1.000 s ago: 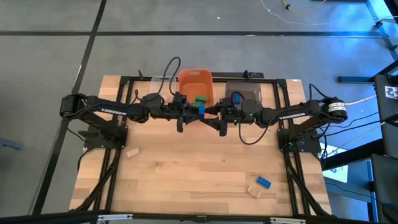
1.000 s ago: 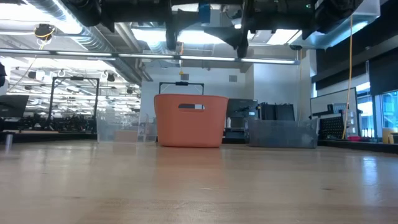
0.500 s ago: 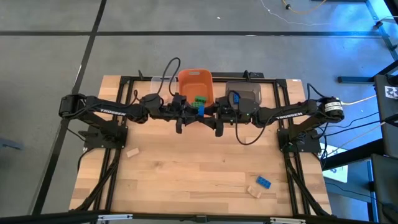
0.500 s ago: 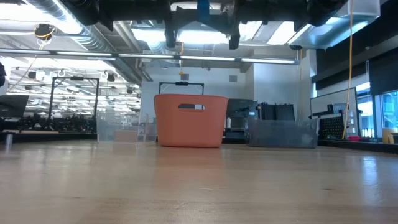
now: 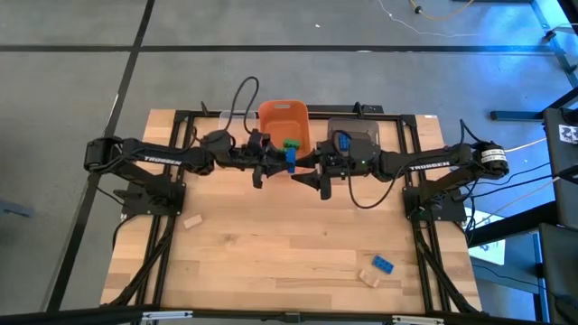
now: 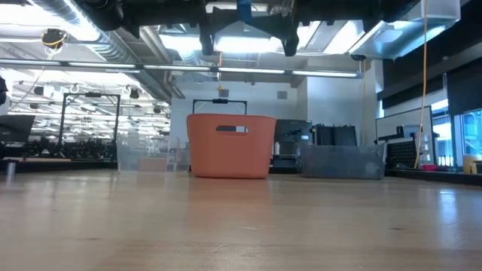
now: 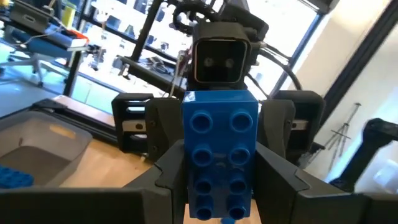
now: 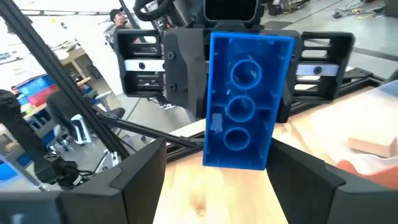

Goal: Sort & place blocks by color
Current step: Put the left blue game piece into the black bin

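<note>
My left gripper [image 5: 276, 163] is shut on a blue studded block [image 5: 290, 158], high above the table in front of the orange bin [image 5: 283, 120]. In the left wrist view the block [image 7: 220, 149] shows its studs. In the right wrist view the block [image 8: 245, 99] shows its hollow underside. My right gripper [image 5: 312, 177] faces it from the right, open, its fingers apart and short of the block. A green block [image 5: 291, 143] lies in the orange bin and a blue one [image 5: 343, 142] in the grey-brown bin [image 5: 355, 135]. My left gripper pinches the blue block by its two long sides [image 7: 186, 171] between its two fingers [image 7: 166, 169]. The fingers come level from the table's left. The block is lifted clear of the table, its studded face toward my left wrist and its underside toward my right gripper.
On the table lie a blue block [image 5: 383, 264] and a tan block [image 5: 368, 277] near the front right, and a tan block [image 5: 191, 220] at the left. A clear bin [image 6: 143, 154] stands left of the orange one. The middle of the table is free.
My left gripper has gone a little toward the table's far edge with the blue block, which stays clear of the table. My right gripper has risen a little; its fingers have come slightly closer together.
</note>
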{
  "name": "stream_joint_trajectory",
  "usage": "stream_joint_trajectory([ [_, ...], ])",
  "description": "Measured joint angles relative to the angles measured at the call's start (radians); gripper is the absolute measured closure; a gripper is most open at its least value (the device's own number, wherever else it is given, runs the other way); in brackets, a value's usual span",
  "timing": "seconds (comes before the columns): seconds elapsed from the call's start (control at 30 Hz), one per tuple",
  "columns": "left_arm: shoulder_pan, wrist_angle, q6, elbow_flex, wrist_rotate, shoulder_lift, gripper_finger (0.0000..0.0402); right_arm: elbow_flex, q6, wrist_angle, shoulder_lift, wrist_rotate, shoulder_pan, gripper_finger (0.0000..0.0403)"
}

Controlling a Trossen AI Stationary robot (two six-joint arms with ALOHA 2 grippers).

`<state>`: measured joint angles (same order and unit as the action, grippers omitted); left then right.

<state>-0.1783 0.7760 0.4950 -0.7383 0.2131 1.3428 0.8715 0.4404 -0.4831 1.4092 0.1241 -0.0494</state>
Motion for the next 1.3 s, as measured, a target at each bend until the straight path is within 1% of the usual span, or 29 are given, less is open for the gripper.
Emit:
stream_joint_trajectory([
  [0.1, 0.011, 0.0, -0.005, 0.0, -0.036, 0.001, 0.0277, 0.001, 0.005, 0.005, 0.011, -0.041, 0.001, 0.0139],
  [0.17, 0.018, 0.004, -0.005, 0.0, -0.051, 0.001, 0.0277, 0.002, 0.026, -0.023, 0.025, -0.06, 0.003, 0.0138],
  [0.3, 0.029, 0.002, -0.007, 0.001, -0.083, 0.006, 0.0277, 0.002, 0.051, -0.084, 0.045, -0.066, 0.008, 0.0138],
  [0.43, 0.03, 0.003, -0.006, 0.001, -0.092, 0.006, 0.0277, 0.002, 0.052, -0.081, 0.047, -0.071, 0.015, 0.0144],
  [0.53, 0.03, 0.004, -0.006, 0.001, -0.092, 0.006, 0.0277, 0.002, 0.051, -0.081, 0.048, -0.073, 0.015, 0.0165],
  [0.87, 0.031, 0.004, -0.005, 0.002, -0.089, 0.006, 0.0277, 0.002, 0.051, -0.079, 0.056, -0.089, 0.014, 0.0256],
  [0.9, 0.031, 0.004, -0.005, 0.002, -0.089, 0.006, 0.0277, 0.002, 0.05, -0.082, 0.056, -0.089, 0.014, 0.0262],
  [1.1, 0.022, 0.0, 0.012, 0.002, -0.072, 0.005, 0.0277, 0.002, 0.047, -0.059, 0.048, -0.088, 0.014, 0.0262],
  [1.17, 0.007, -0.004, 0.011, 0.002, -0.039, 0.006, 0.0256, 0.003, 0.027, -0.032, 0.036, -0.088, 0.009, 0.0262],
  [1.3, -0.04, -0.026, 0.053, 0.001, 0.033, -0.012, 0.0194, 0.003, -0.03, 0.07, -0.03, -0.082, -0.024, 0.0262],
])
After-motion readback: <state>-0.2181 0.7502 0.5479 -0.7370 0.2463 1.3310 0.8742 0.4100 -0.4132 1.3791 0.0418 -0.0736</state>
